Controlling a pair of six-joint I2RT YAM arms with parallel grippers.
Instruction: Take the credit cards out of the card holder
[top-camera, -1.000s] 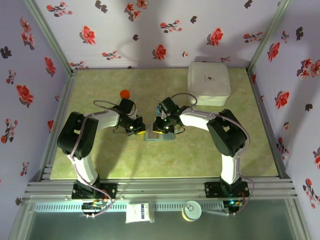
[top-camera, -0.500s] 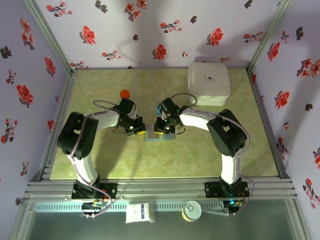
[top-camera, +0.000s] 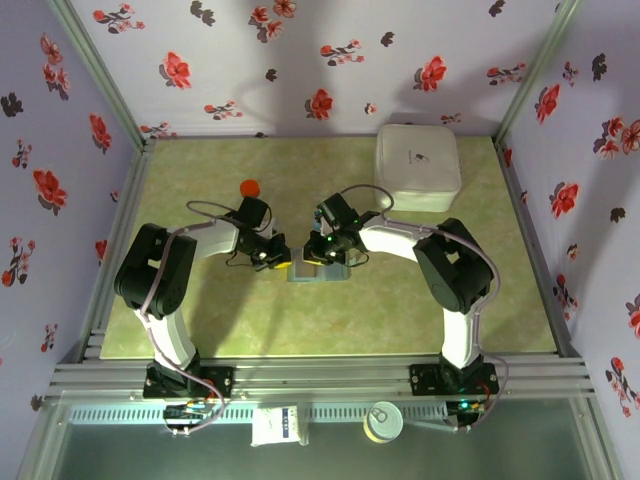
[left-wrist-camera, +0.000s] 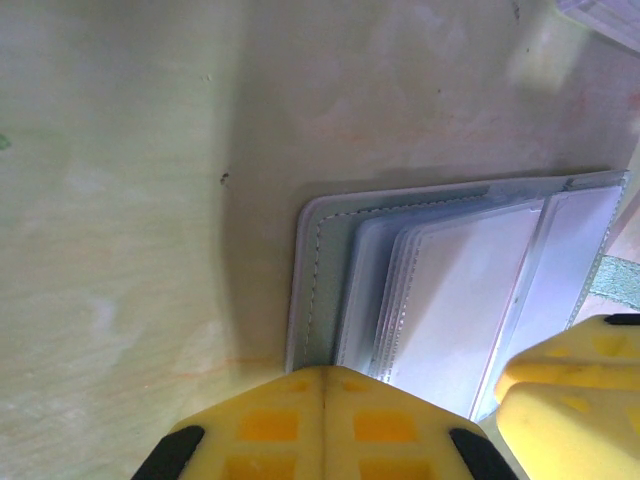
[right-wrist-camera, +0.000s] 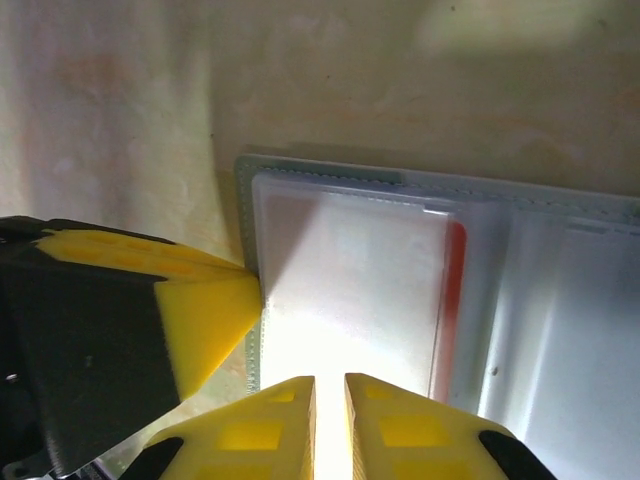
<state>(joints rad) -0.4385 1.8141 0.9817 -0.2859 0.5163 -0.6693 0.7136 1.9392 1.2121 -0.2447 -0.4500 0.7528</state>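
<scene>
My left jaws, pressed together, pin the edge of the open card holder (right-wrist-camera: 560, 290) beneath them, while the right jaws sit nearly closed over the red card (right-wrist-camera: 455, 300), grip I cannot tell, so next I'd pinch and slide it out.

Robot test cell in a lab, papered to look homely

Two robot arms, left (top-camera: 160, 275) and right (top-camera: 455, 270), are bolted to a slotted aluminium rail (top-camera: 320, 375) at the near edge of a green marbled table (top-camera: 300, 320). Bare metal frame posts (top-camera: 95, 70) carry thin walls (top-camera: 300, 60) papered lilac with red and black flowers, boxing in the table on three sides. Loose cables (top-camera: 205, 206) loop off the arms
</scene>
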